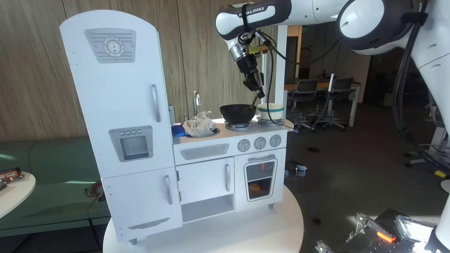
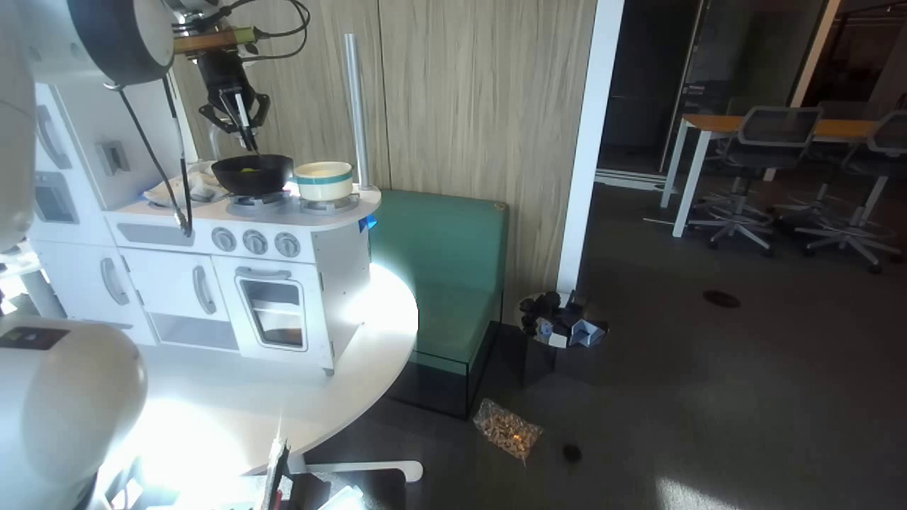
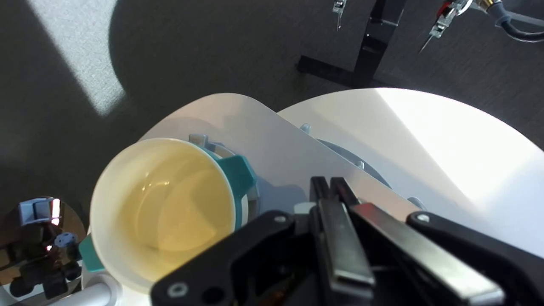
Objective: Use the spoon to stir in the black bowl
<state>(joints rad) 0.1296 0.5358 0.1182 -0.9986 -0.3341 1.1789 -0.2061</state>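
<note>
A tall white toy kitchen with grey handles point(image 1: 112, 88) is set on a round white table point(image 1: 242, 233); a white-and-black jointed robot arm point(image 1: 302, 12) is extended over its stove end; a black two-finger gripper point(image 1: 260, 94) is carried on it, aimed down at a slant, jaws nearly together, only a thin gap shown in the wrist view; a round black bowl point(image 1: 237, 115) is seated on a grey burner point(image 1: 238, 127), not caught in the wrist view; a cream pot with teal band point(image 2: 323, 190) is placed just beside it, contact not readable; a crumpled beige cloth point(image 1: 199, 125) is bunched near the silver tap point(image 1: 195, 102); a thin dark spoon point(image 1: 255, 100), material unclear, is clamped by its upper end in the gripper, tilted, lower end set inside the bowl's rim, scoop hidden; a small yellow-green bit point(image 2: 248, 170), unidentified, is seen in the bowl.

Stirring is judged to be the step in hand, spoon grasped and inserted; whether any circling is under way can't be told; next, a slow level circle is called for, tip kept inside the rim, grip firm; the bowl may be slid off its burner if the wall is pushed hard.
</note>
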